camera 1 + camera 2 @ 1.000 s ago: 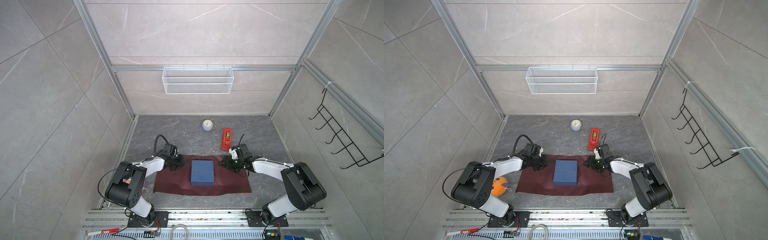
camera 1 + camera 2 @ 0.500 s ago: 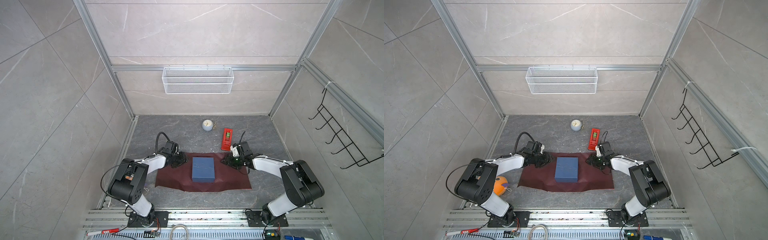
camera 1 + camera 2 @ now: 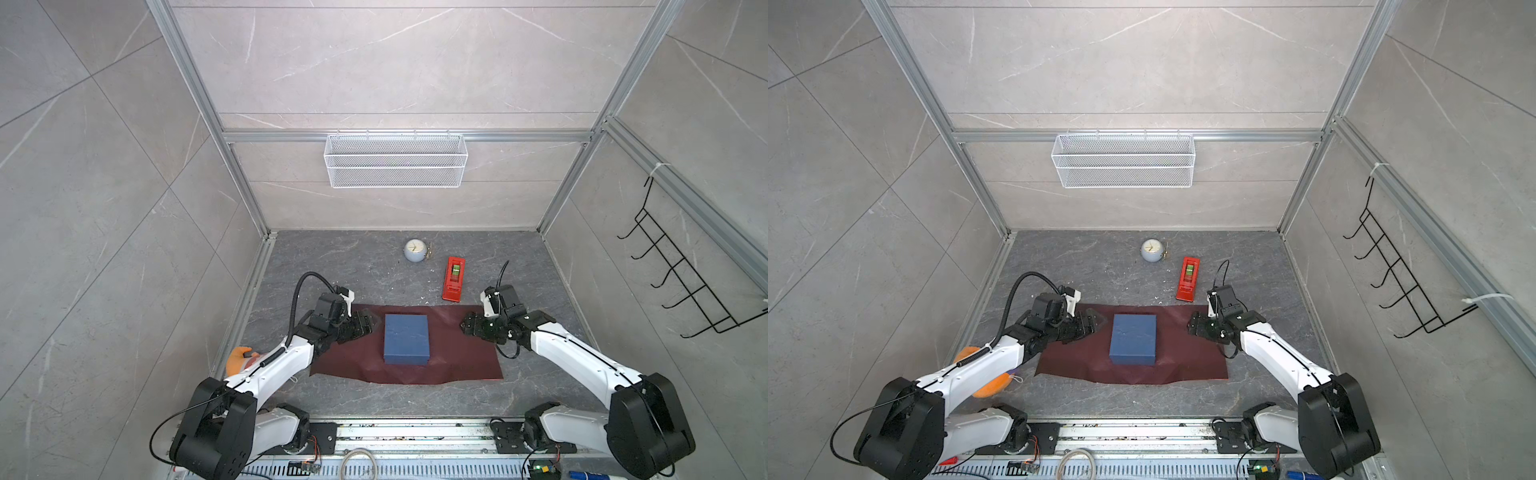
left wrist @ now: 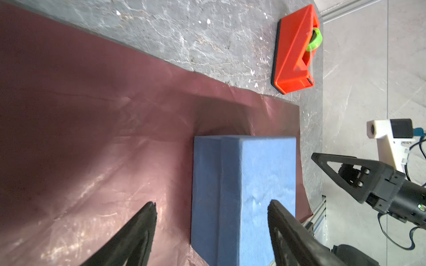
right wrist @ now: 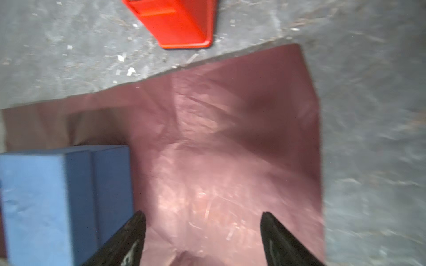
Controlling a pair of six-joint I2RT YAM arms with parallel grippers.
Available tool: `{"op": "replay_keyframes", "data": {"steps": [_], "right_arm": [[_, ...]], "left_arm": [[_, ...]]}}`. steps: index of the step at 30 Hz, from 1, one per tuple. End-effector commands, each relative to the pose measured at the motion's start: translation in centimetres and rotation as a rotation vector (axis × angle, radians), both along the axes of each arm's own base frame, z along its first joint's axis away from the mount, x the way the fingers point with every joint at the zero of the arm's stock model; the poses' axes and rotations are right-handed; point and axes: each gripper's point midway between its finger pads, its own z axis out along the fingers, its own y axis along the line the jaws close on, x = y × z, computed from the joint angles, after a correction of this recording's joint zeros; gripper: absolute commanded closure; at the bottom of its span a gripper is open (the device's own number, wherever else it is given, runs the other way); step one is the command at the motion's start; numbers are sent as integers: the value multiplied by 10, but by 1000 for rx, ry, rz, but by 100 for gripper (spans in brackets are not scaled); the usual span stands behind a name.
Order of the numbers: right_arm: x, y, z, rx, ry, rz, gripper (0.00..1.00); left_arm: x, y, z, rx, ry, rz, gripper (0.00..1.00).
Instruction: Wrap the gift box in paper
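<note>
The navy-blue gift box [image 3: 406, 345] [image 3: 1133, 338] lies flat on the middle of the dark maroon paper [image 3: 457, 357] [image 3: 1192, 353], which is spread on the floor with light creases. My left gripper [image 3: 368, 326] [image 3: 1090, 326] hovers low over the paper's left part, a short way from the box, jaws open and empty. My right gripper [image 3: 467, 328] [image 3: 1194, 326] hangs over the paper's right far corner, also open and empty. The left wrist view shows the box [image 4: 244, 195] ahead of the left gripper [image 4: 211, 203]. In the right wrist view the right gripper [image 5: 202, 213] is over bare paper [image 5: 219, 149], with the box [image 5: 46, 195] beside it.
A red tape dispenser [image 3: 454, 278] [image 3: 1188, 278] [image 4: 295, 53] [image 5: 179, 23] with a green roll stands just beyond the paper's far right edge. A small round clock [image 3: 414, 250] sits further back. An orange object [image 3: 988, 386] lies under the left arm. A wire basket [image 3: 395, 160] hangs on the back wall.
Both grippers' jaws have spread wider. The left gripper has risen; the right one has eased slightly outward. Box and paper have shifted slightly toward the back.
</note>
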Motion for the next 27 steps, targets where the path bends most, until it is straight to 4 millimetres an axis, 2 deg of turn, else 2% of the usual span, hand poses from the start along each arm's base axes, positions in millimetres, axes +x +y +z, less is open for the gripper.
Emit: {"op": "replay_keyframes", "data": {"steps": [1, 5, 6, 10, 14, 18, 22, 27], "right_arm": [[-18, -26, -17, -106, 76, -46, 19], [-15, 3, -9, 44, 43, 24, 19], [-16, 4, -8, 51, 43, 25, 19], [-22, -16, -18, -57, 90, -17, 19], [-32, -38, -25, -141, 129, -104, 15], [-48, -57, -29, -176, 164, -215, 14], [-68, -58, -38, -148, 219, -264, 14], [-88, -45, -51, -45, 272, -272, 15]], "left_arm": [[-5, -18, 22, -39, -79, -93, 20], [-20, -31, 17, 6, -101, -180, 17], [-23, -33, 17, 12, -100, -195, 17], [-29, -39, 19, 43, -112, -225, 15], [-23, -32, 24, 75, -124, -176, 12], [-19, -35, 35, 60, -145, -169, 11], [-16, -36, 38, 57, -153, -164, 11], [-13, -39, 37, 54, -142, -164, 10]]}}
